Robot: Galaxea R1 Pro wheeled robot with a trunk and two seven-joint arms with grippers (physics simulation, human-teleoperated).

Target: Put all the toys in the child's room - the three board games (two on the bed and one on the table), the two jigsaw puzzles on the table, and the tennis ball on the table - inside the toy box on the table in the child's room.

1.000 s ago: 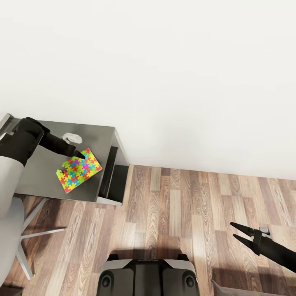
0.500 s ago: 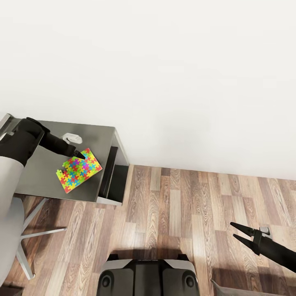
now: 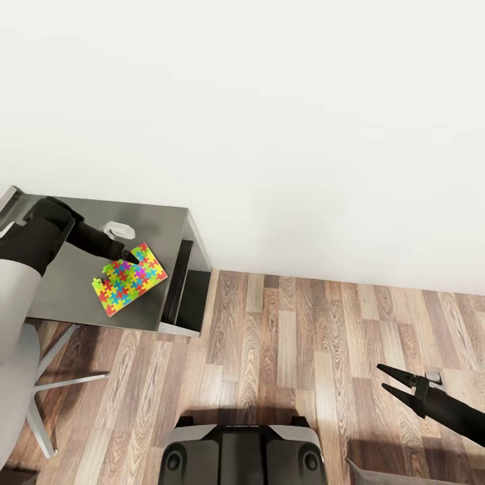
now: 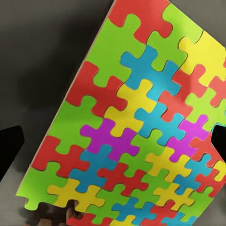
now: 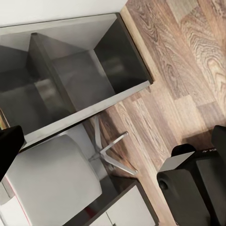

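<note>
We see the left gripper (image 3: 128, 256), fingers spread apart, at the far edge of the jigsaw puzzle (image 3: 128, 279), which lies flat on the table (image 3: 67, 289). Well right of the table, the right gripper (image 3: 391, 378) hangs above the wood floor (image 3: 289, 350), jaws apart.

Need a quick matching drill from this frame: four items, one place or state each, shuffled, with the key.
Items:
1. multicoloured interlocking-piece jigsaw puzzle mat
2. left gripper
3. right gripper
4. white swivel chair

Places/states:
A. open, over the wood floor
B. flat on the dark grey side unit
C. at the puzzle's far edge
D. beside the side unit

Pairs: 1-B, 2-C, 3-A, 4-D
</note>
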